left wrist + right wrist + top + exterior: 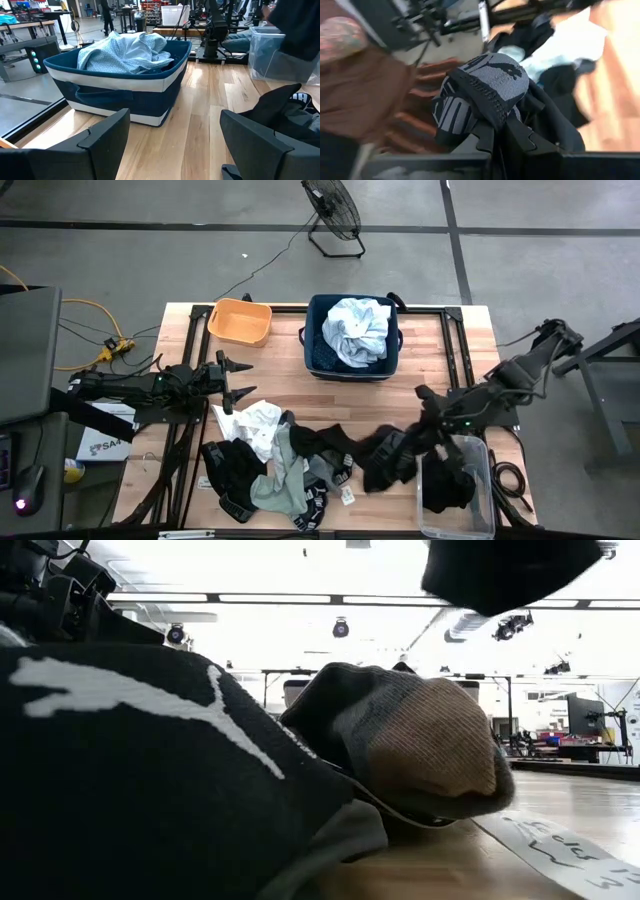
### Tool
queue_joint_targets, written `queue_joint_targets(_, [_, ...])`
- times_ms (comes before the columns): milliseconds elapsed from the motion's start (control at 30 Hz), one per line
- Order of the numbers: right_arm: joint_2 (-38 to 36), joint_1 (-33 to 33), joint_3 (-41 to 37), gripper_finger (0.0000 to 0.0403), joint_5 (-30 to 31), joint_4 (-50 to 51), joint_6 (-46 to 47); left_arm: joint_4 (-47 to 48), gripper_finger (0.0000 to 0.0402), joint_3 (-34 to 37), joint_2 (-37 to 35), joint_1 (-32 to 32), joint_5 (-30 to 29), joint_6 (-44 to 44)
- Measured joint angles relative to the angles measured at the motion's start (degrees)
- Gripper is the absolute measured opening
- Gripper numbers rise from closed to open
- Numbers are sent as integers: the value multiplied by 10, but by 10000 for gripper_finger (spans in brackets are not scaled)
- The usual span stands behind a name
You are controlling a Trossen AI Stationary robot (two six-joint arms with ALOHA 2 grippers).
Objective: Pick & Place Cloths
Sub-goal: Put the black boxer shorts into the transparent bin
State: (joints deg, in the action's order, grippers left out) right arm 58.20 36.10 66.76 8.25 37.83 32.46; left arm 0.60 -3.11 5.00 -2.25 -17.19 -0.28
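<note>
My right gripper (425,425) (502,132) is shut on a black-and-grey garment (385,458) (510,575) with a printed cat logo, above the table's near right part. Left of it a pile of cloths (270,460) lies on the wood: white, black and grey-green pieces, with a sock (430,740) in front of the low camera. A pale blue-white shirt (358,330) (125,50) fills the navy bin (318,350). My left gripper (232,380) (175,130) waits open at the table's left, pointing level at the bin. My right gripper pinches a bunched fold of the black-and-grey garment (487,117) between its two fingers, coming slantwise from above and from the table's right. The cloth bulges past the fingertips and hangs slack below them. In the low view its lower end (500,600) hangs clear of the table.
An orange tub (240,320) stands at the far left of the table. A clear plastic bin (488,480) with a black piece inside sits at the near right corner, just under my right arm. A floor fan (335,215) stands beyond the far edge.
</note>
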Motion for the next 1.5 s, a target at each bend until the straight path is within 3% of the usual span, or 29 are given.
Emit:
queue_joint_targets(433, [-76, 90, 0, 8, -138, 163, 443, 0, 305, 0, 0, 0, 0, 0])
queue_joint_targets(700, [-71, 142, 0, 8, -221, 312, 667, 0, 305, 0, 0, 0, 0, 0])
queue_joint_targets(1500, [166, 140, -3, 9, -191, 257, 527, 0, 305, 0, 0, 0, 0, 0])
